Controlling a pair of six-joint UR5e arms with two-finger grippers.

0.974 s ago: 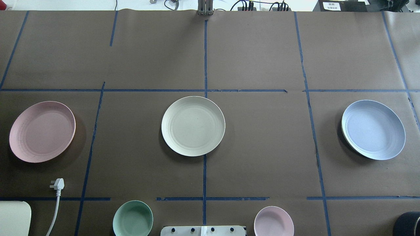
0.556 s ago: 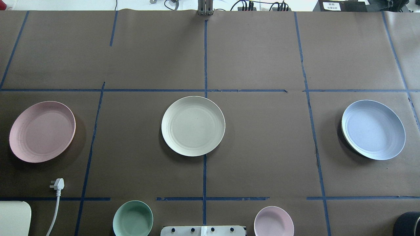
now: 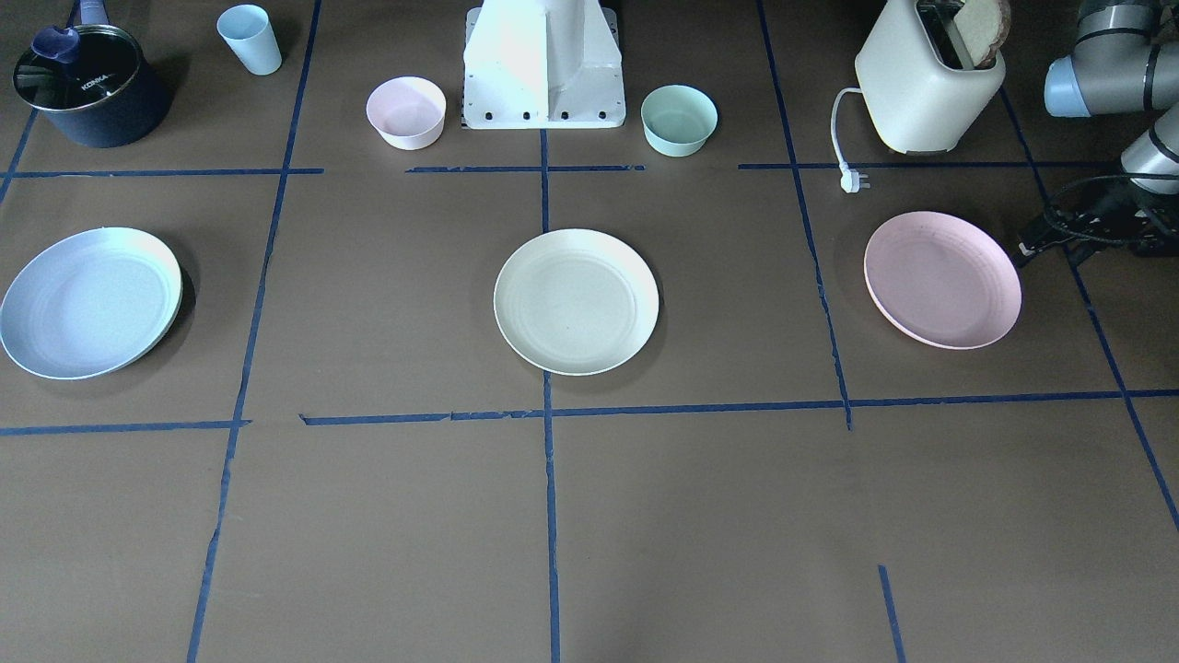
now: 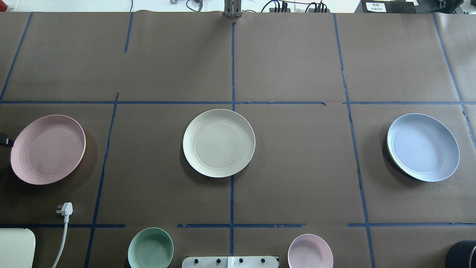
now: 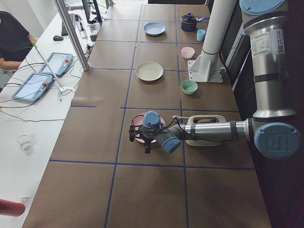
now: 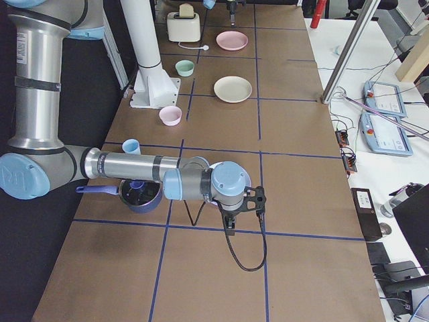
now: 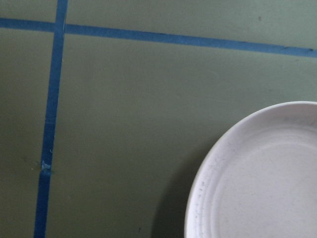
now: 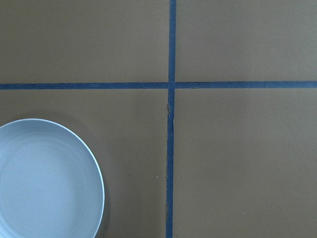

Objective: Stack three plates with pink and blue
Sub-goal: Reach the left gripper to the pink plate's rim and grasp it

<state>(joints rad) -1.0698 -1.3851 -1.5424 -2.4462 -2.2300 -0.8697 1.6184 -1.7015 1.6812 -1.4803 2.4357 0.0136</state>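
Three plates lie apart in a row on the brown table. The cream plate is in the middle, the pale pink plate on my left, the light blue plate on my right. My left gripper hangs at the pink plate's outer edge; only a dark tip shows in the overhead view, and it is open. My right gripper hovers by the blue plate; it is open. Both wrist views show a plate rim.
A toaster with bread and its loose plug stand behind the pink plate. A mint bowl and a small pink bowl flank the robot base. A dark pot and a blue cup stand behind the blue plate.
A dark tip of my left gripper has come into the overhead view at the left edge, beside the pink plate. The plates have not moved.
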